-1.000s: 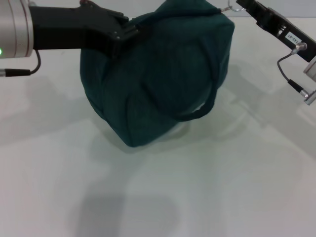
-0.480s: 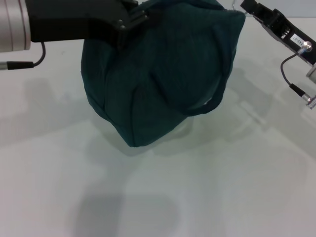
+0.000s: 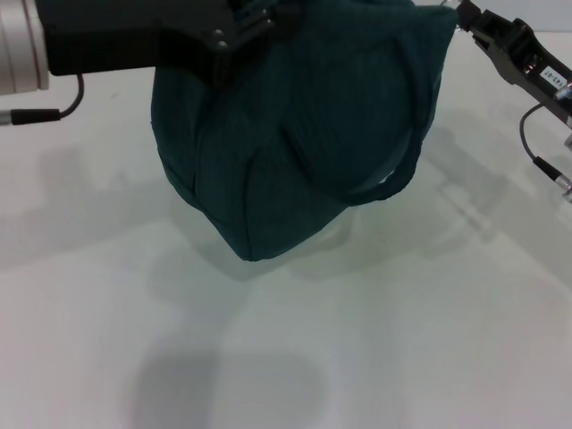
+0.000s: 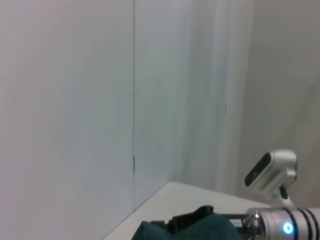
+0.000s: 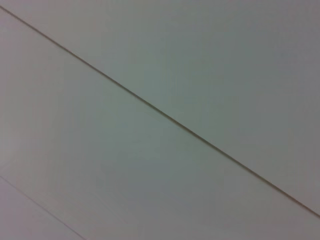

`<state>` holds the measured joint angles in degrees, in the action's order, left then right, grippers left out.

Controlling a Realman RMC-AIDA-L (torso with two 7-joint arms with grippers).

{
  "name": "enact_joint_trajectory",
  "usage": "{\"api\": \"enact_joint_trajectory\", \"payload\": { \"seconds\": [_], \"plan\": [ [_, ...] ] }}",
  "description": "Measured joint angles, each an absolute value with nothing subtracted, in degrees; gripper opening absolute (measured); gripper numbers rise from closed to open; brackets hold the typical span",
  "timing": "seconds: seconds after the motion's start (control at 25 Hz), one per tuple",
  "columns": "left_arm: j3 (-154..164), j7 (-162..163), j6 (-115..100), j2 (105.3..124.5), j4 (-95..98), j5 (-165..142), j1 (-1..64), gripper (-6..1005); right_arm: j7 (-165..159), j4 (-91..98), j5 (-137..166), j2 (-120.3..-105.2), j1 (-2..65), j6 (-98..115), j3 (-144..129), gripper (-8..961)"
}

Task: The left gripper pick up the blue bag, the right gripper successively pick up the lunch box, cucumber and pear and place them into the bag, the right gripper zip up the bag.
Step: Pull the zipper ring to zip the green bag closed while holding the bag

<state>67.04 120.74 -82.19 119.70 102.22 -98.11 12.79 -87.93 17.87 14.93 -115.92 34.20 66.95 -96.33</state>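
Bag (image 3: 304,134) is higher now than a second ago, its top edge gone past the upper border of the head view, but the right gripper (image 3: 465,12) has sunk a little, near the top right corner. Left gripper (image 3: 255,22) has risen and sits at the top left of the bag, clamped on the fabric there. So the bag hangs off the table (image 3: 357,357), tilted, with its lowest corner pointing down near the centre and a clear gap under it. Handle loop (image 3: 393,183) droops off the right side.

Left of the bag there's open tabletop running to the frame edge, only the left arm's cable (image 3: 45,112) hanging over it. Below the bag, wide bare surface all the way to the near edge, just soft shadows on it. Right of the bag, the right gripper touches the bag's top right corner; its fingers are near the border, and they're clenched. Its cable (image 3: 545,170) dangles above free table.

Left wrist view: pale wall panels, a table corner, a sliver of the bag (image 4: 185,231) at the bottom. Right wrist view: only a plain surface crossed by a thin seam
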Motion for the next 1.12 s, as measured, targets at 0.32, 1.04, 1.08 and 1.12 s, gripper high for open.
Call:
{"api": "enact_joint_trajectory", "payload": {
  "seconds": [0.32, 1.04, 1.08, 1.12],
  "plan": [
    [66.96, 119.29, -82.35, 119.71, 102.24, -96.91, 12.21, 51, -88.76, 17.81, 14.30, -115.96, 33.79, 67.04, -96.27, 27],
    [67.59, 119.09, -80.38, 119.71, 100.91, -98.21, 14.28, 49, -86.22, 17.23, 14.56, -115.15, 32.12, 72.78, -96.08, 296],
    [67.77, 119.09, -80.07, 119.71, 100.38, -98.27, 14.62, 49, -85.45, 17.08, 14.53, -114.97, 31.42, 72.91, -95.42, 340],
    [67.91, 119.09, -79.86, 119.71, 99.96, -98.32, 14.88, 49, -84.81, 17.00, 14.54, -114.84, 30.86, 73.02, -94.75, 386]
  ]
}}
